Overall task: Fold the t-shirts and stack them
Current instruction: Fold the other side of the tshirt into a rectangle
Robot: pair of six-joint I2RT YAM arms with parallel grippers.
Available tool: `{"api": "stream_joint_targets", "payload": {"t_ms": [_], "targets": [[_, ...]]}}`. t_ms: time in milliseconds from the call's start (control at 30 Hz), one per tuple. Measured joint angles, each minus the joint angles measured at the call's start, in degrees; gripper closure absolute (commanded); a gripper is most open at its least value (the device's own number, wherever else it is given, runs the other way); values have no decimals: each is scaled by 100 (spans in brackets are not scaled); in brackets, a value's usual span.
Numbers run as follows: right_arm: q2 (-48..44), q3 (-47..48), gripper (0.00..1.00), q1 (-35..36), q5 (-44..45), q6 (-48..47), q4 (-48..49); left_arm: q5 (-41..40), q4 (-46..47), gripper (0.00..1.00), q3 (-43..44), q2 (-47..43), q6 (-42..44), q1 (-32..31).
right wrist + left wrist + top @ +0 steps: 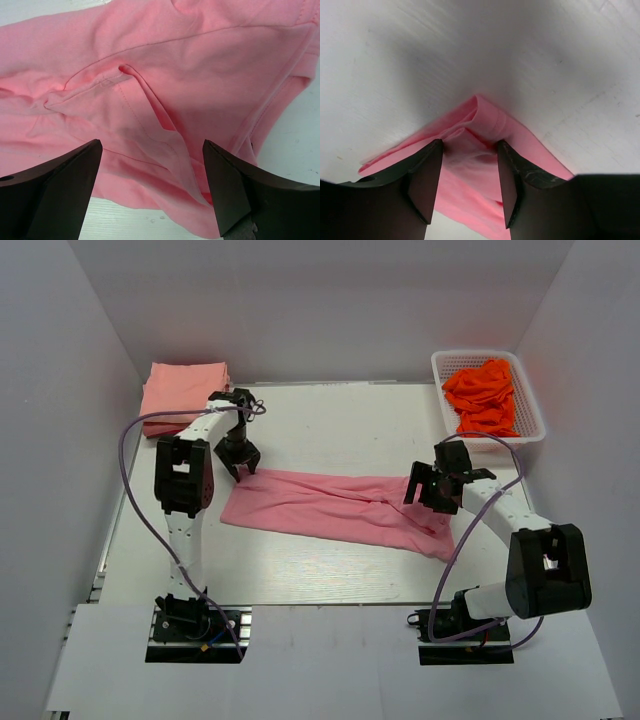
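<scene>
Mid-fold: shirt (330, 508) lies in a strip. The left gripper (245, 471) and right gripper (425, 497) gape over its 2 ends — next, probably pinch both.

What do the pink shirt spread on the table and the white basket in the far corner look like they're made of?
Pink shirt: soft matte knit cloth, probably cotton jersey; it wrinkles and shows stitched seams. White basket: likely rigid moulded plastic, judging by its open lattice walls; finish too small to tell.
</scene>
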Motion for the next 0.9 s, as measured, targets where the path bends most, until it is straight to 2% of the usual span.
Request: {"api": "stream_joint_targets", "payload": {"t_ms": [33, 133, 267, 300, 467, 633, 667, 733, 833, 900], "targets": [[13, 0, 13, 0, 0, 2, -9, -2, 4, 48, 35, 46, -22, 0], [17, 0, 13, 0, 2, 4, -15, -4, -9, 56, 52, 87, -98, 26], [37, 0, 13, 0, 0, 20, -15, 4, -28, 92, 83, 87, -166, 48], [55, 0, 13, 0, 0, 22, -15, 4, -57, 95, 101, 87, -155, 52], [127, 0, 13, 0, 2, 37, -15, 11, -245, 94, 494, 87, -63, 59], [133, 0, 13, 0, 0, 68, -11, 11, -413, 85, 1137, 87, 199, 61], [140, 0, 13, 0, -15, 61, 2, 11, -433, 79, 1217, 87, 240, 61], [144, -2, 13, 2, -125, -2, 33, 4, -446, 77, 1283, 87, 356, 63], [116, -50, 13, 35, -413, -334, 225, -11, -514, 68, 1228, 87, 494, 63], [-20, -164, 13, 101, -605, -634, 378, -70, -564, 67, 1163, 90, 557, 63]]}}
